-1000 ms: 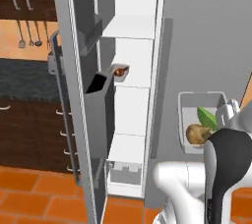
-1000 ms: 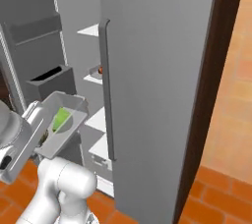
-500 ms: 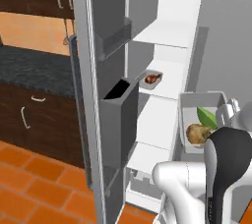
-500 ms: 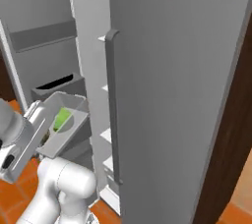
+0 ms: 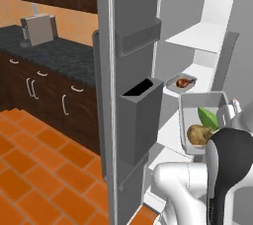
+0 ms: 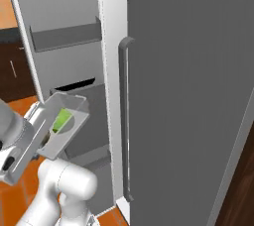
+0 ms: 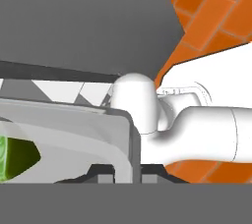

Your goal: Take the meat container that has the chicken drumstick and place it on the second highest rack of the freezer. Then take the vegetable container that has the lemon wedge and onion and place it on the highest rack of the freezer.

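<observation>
Left base view: gripper point(image 5: 228, 112) clamps vegetable container point(image 5: 197, 108); unlabelled.

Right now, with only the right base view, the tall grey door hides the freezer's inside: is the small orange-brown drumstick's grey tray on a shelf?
Observer: I can't tell from that view whether the drumstick tray rests on a white shelf inside.
Operator: In the held grey tray I see just a green wedge.
Observer: A round tan-brown onion lies beside it.
Operator: Gripped?
Observer: The gripper is shut on that tray's rim.
</observation>
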